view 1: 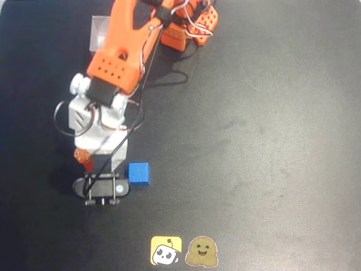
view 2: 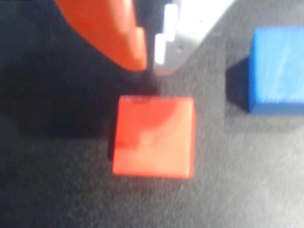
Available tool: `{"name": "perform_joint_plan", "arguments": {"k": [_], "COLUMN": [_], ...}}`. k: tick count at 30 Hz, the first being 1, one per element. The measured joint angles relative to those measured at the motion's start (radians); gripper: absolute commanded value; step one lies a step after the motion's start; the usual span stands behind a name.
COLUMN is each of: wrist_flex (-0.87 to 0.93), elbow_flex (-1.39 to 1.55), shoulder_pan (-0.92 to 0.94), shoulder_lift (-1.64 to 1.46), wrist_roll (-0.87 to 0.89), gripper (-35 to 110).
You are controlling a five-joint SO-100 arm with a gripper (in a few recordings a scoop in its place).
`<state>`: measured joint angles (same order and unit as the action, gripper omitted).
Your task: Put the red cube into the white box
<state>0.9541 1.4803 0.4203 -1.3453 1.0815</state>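
Observation:
In the wrist view the red cube (view 2: 154,137) lies flat on the black table, just below the fingertips of my gripper (view 2: 149,65). The orange finger (view 2: 111,33) and the white finger (view 2: 183,35) stand close together with a narrow dark gap, holding nothing, and the cube is wider than that gap. They do not appear to touch the cube. The white box (view 1: 100,31) sits at the back left in the overhead view, partly covered by the orange arm (view 1: 121,45).
A blue cube (view 1: 139,173) (view 2: 278,71) rests on the table just right of the gripper. Two stickers (view 1: 183,251) lie at the front edge. The arm's base (view 1: 186,25) stands at the top centre. The dark tabletop (view 1: 271,141) stretches out to the right.

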Motion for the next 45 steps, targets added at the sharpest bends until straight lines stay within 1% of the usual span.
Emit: {"name": "perform_joint_plan", "arguments": {"k": [4,7,10,24,39,45], "wrist_flex": [0.0,0.0,0.0,0.0,-0.034,-0.046], "elbow_flex": [-0.026,-0.028,-0.028,-0.029,-0.04,-0.046], "shoulder_pan": [-0.02,-0.021,-0.021,-0.034,-0.051,-0.066], "shoulder_lift": [0.028,0.028,0.028,0.032,0.089,0.117], "wrist_roll": [0.035,0.055,0.06,0.06,0.06,0.061], "gripper": [1,4,9,21,21,25]}}
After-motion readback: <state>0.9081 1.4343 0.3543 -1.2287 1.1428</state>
